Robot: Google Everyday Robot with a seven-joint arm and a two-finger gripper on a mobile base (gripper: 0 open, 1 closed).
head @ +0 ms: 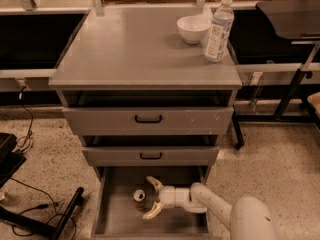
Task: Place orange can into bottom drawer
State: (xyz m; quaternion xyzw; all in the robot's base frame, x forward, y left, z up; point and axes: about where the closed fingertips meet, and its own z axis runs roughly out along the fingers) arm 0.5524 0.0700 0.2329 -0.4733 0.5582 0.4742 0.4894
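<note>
The orange can (139,196) stands upright on the floor of the open bottom drawer (115,219), its silver top facing up. My gripper (147,198) is down inside the drawer, reaching in from the right. Its two pale fingers (154,184) are spread wide, one behind the can and one in front of it. The can sits between the fingertips, and neither finger visibly presses on it. My white arm (215,204) runs off to the lower right.
Two shallower drawers with black handles (148,118) sit above, both slightly pulled out. On the cabinet top stand a white bowl (193,29) and a clear plastic bottle (219,29). Cables and a black stand (45,219) lie on the floor at left.
</note>
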